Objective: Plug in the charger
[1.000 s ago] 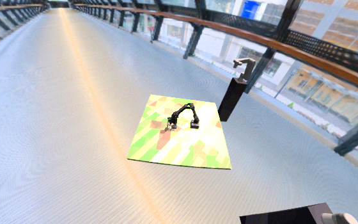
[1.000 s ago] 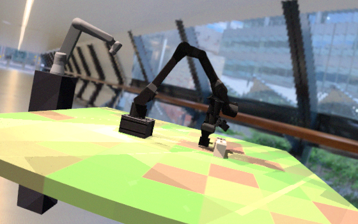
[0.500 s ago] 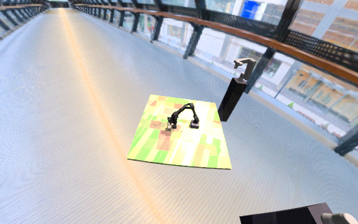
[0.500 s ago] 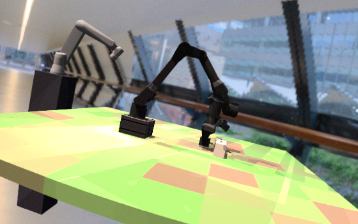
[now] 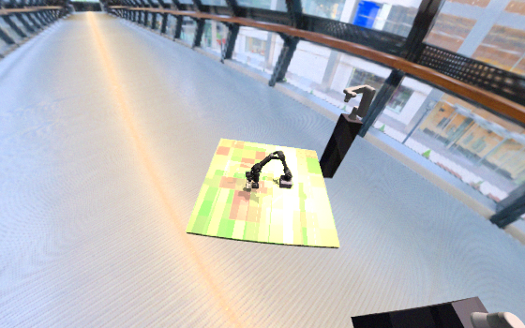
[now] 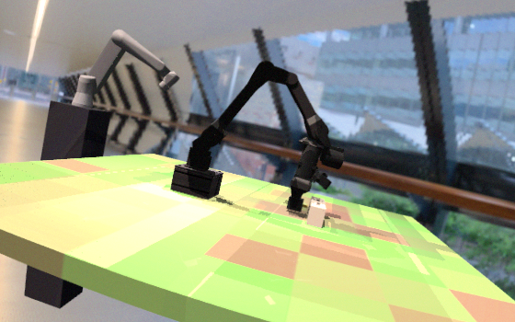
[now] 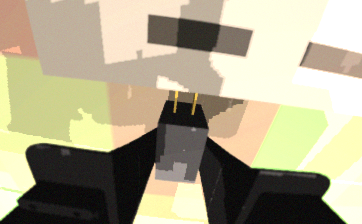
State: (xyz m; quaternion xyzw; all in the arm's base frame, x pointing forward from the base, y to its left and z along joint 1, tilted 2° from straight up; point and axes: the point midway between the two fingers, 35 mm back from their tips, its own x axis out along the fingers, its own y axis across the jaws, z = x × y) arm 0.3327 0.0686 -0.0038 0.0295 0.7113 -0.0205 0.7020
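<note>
My gripper is shut on the charger, a dark grey block with two thin gold prongs pointing up the wrist view. The white power strip crosses the top of that view. It shows two dark rectangular patches, one ahead of the prongs and slightly right, the other farther right. The prong tips appear at the strip's near edge, short of both patches. Whether they touch the strip cannot be told. In the exterior view, the gripper is low beside the strip.
The patchwork table top carries the black arm's base. A grey arm stands on a dark pedestal beyond the table. Shadows fall across the strip.
</note>
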